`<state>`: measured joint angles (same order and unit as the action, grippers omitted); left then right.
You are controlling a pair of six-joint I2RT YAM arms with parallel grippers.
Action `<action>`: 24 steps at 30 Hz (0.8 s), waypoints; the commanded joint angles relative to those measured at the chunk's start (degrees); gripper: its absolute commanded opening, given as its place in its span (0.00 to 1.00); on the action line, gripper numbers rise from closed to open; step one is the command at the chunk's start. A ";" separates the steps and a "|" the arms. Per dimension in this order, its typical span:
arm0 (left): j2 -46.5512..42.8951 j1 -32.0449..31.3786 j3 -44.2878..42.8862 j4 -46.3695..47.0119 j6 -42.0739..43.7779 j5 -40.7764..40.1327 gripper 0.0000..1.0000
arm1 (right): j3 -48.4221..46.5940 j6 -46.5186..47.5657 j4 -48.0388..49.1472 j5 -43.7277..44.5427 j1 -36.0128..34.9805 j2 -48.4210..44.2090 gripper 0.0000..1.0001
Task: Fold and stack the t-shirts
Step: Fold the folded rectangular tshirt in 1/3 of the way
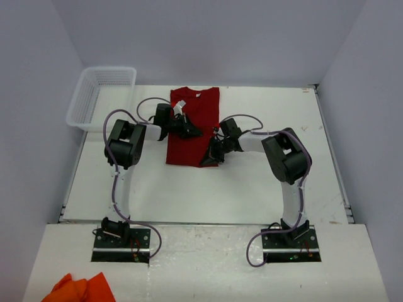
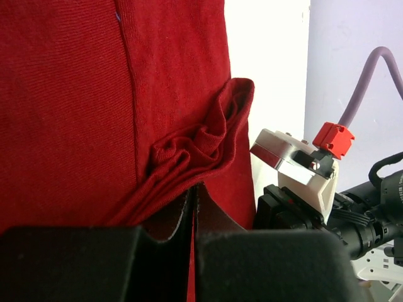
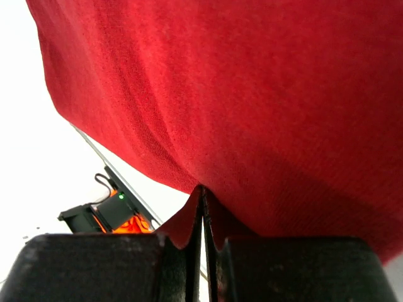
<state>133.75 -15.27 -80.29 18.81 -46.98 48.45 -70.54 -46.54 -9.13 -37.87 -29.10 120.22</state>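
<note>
One dark red t-shirt lies on the white table, folded into a narrow upright rectangle with its white neck label at the far end. My left gripper rests on the shirt's middle. In the left wrist view this gripper is shut on a bunched fold of the red cloth. My right gripper sits at the shirt's near right corner. Seen from the right wrist, that gripper is shut, pinching the hem of the shirt, which lies on the table.
A white mesh basket stands at the table's back left corner. An orange cloth lies on the near ledge, left of the arm bases. Grey walls close in the table on three sides.
</note>
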 commanded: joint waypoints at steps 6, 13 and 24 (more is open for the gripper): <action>1.42 1.20 -1.36 0.62 1.36 0.86 0.00 | 4.27 -1.27 0.95 6.05 -0.69 1.07 0.00; -0.50 1.47 -0.66 0.35 2.77 0.60 0.00 | 5.77 5.39 1.74 4.65 -1.22 -2.08 0.00; -10.88 1.47 -6.89 -0.78 3.65 1.74 0.00 | -9.24 19.12 -12.13 5.70 -5.17 -13.69 0.00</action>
<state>128.77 -14.41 -82.65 17.74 -45.25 49.30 -73.82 -32.27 -15.81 -33.41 -34.39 113.14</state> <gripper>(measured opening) 0.002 0.003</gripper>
